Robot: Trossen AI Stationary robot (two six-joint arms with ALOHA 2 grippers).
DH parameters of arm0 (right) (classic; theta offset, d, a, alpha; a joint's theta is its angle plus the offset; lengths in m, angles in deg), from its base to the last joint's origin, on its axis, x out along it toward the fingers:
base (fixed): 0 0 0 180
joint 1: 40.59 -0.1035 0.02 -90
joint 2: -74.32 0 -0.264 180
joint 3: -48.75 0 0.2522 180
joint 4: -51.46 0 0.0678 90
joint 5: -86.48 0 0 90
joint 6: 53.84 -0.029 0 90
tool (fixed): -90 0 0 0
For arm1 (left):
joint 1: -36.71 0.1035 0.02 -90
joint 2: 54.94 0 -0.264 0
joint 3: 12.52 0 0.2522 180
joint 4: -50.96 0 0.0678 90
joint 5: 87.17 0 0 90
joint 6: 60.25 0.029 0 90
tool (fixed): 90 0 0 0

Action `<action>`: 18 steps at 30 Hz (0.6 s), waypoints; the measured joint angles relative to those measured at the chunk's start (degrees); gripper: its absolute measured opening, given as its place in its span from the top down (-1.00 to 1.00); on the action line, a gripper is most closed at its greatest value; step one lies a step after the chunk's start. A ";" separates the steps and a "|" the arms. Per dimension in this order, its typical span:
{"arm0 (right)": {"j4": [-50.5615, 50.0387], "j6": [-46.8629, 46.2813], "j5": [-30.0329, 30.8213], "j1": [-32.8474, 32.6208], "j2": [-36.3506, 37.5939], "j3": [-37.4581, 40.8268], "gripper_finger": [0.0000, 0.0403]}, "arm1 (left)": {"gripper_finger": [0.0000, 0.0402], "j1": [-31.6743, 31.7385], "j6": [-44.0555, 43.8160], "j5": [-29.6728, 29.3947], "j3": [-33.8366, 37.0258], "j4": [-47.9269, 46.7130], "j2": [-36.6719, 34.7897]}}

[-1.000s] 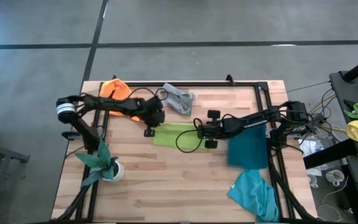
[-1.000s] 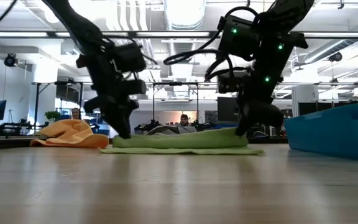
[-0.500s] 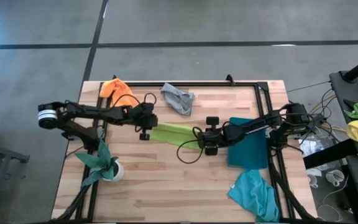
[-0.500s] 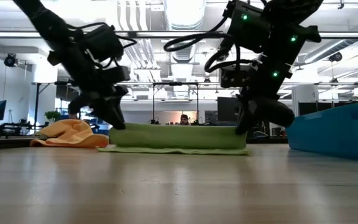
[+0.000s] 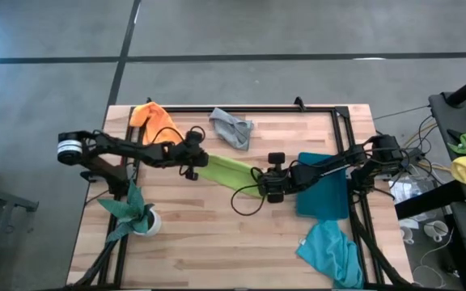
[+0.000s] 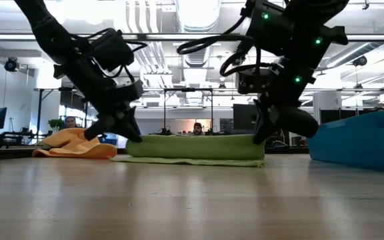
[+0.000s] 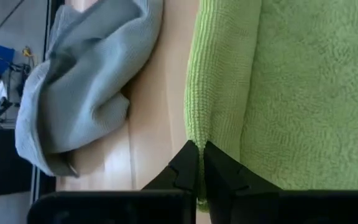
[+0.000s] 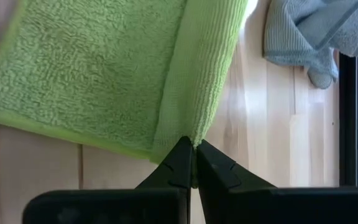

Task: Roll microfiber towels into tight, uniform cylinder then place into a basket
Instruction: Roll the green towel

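The lime green towel (image 5: 226, 174) lies near the middle of the table (image 5: 217, 242), and both arms are working on it. The left gripper (image 5: 191, 158) pinches 1 end of the towel, and its fingers (image 7: 188, 165) are pressed together on the folded edge. The right gripper (image 5: 270, 185) pinches the other end the same way, fingers (image 8: 182, 163) shut on the towel's edge. In the low view the towel looks folded over into a thick flat strip (not a round roll yet). So the step in hand seems to be rolling this first towel. Next, both grippers probably need to turn the edge over together, at the same speed, so the roll stays tight and even. The basket (image 5: 324, 187) sits just beside the right gripper. The grey towel (image 5: 231, 128), the orange towel (image 5: 150, 115) and the turquoise towel (image 5: 332, 252) wait unrolled.
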 joint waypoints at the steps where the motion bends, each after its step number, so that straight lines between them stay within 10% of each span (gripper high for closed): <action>1: 0.13 0.00 0.13 0.00 0.00 0.13 0.96 | 1.00 0.00 0.04 0.00 0.00 0.39 0.68; 18: 2.96 -1.34 -6.05 -1.50 0.00 1.49 0.96 | 1.00 -0.11 2.91 -0.93 -0.42 3.42 2.96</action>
